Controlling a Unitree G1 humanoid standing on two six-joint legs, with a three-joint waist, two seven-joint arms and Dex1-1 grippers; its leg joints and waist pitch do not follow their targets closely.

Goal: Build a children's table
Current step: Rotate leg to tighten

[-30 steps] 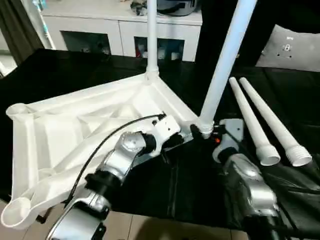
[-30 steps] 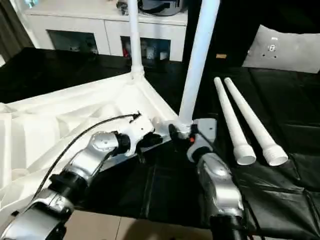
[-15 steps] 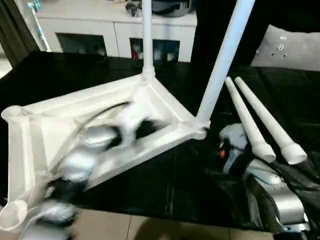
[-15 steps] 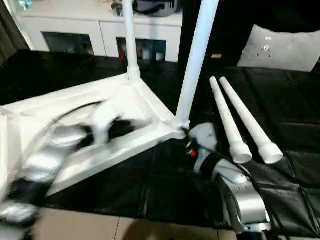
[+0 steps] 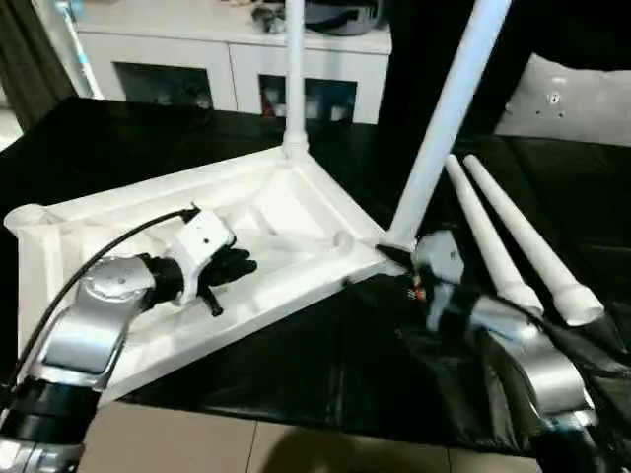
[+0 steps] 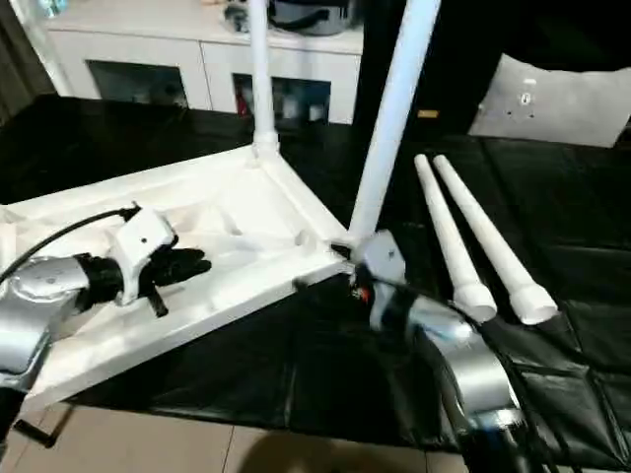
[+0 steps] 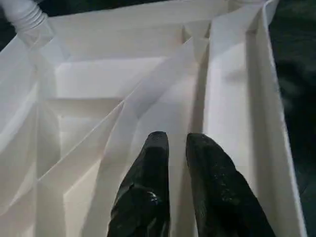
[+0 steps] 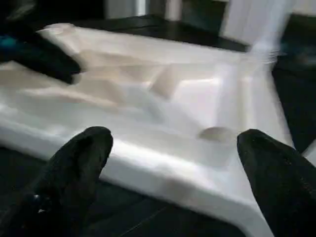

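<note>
Two legs already stand in corner sockets of the upturned table top (image 5: 148, 246) on the black cloth (image 5: 325, 365), the far leg (image 5: 294, 69) and the right-hand leg (image 5: 449, 108); two loose legs (image 5: 523, 246) lie beside it, their sockets unfilled. Over the ribs the left gripper (image 7: 175, 143) hovers nearly closed and empty, while the right gripper (image 8: 173, 148), jaws wide, faces the top's edge, a white cabinet (image 5: 227, 59) behind
</note>
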